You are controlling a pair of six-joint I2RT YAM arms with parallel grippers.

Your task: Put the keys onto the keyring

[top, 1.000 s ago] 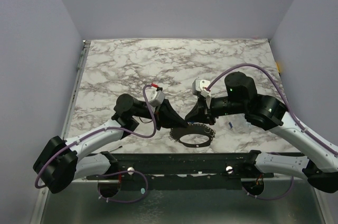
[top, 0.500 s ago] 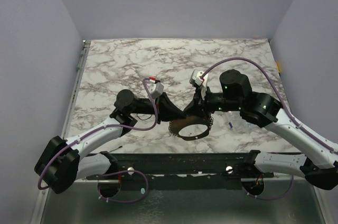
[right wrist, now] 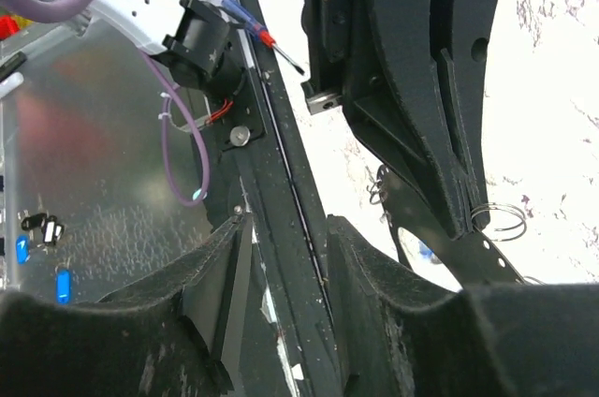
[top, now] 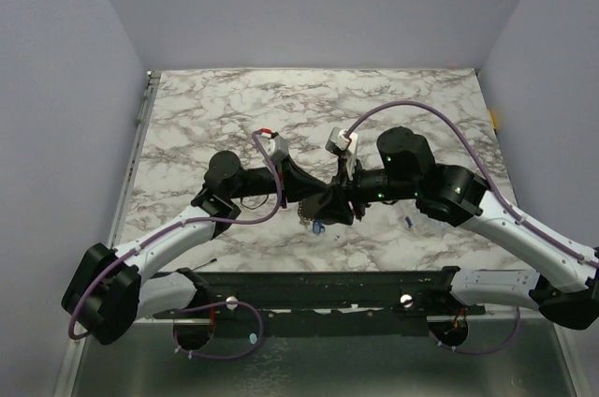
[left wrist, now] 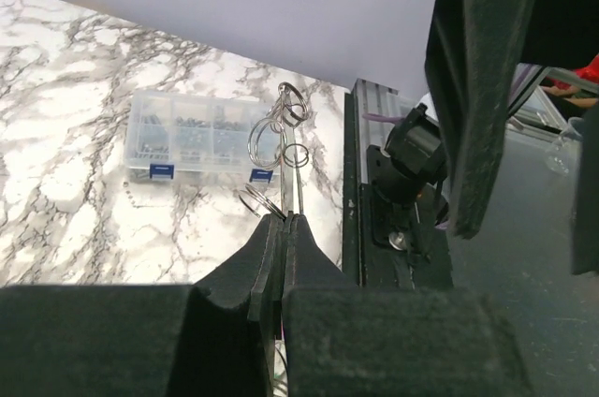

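Note:
My left gripper (top: 321, 202) (left wrist: 284, 219) is shut on the keyring (left wrist: 292, 168), seen edge-on as a thin metal strip rising from the fingertips. Small wire rings (left wrist: 279, 125) hang on it. In the right wrist view the keyring (right wrist: 468, 252) is a dark flat hoop with holes, held by the left fingers (right wrist: 421, 116). My right gripper (top: 344, 198) (right wrist: 285, 228) is open and empty, tip to tip with the left one. A blue key (top: 318, 226) lies on the marble below them and shows through the hoop (right wrist: 426, 252). The green and yellow keys are not visible.
A clear plastic box (left wrist: 201, 135) (top: 423, 219) with blue latches lies on the marble table (top: 234, 107) to the right of the grippers. The black front rail (top: 309, 285) (right wrist: 281, 182) runs along the near edge. Small blue bits (right wrist: 61, 283) lie on the metal shelf below.
Both grippers have closed in on each other at the table's centre. The keyring has gone from being held up between both grippers to being held in the left gripper alone.

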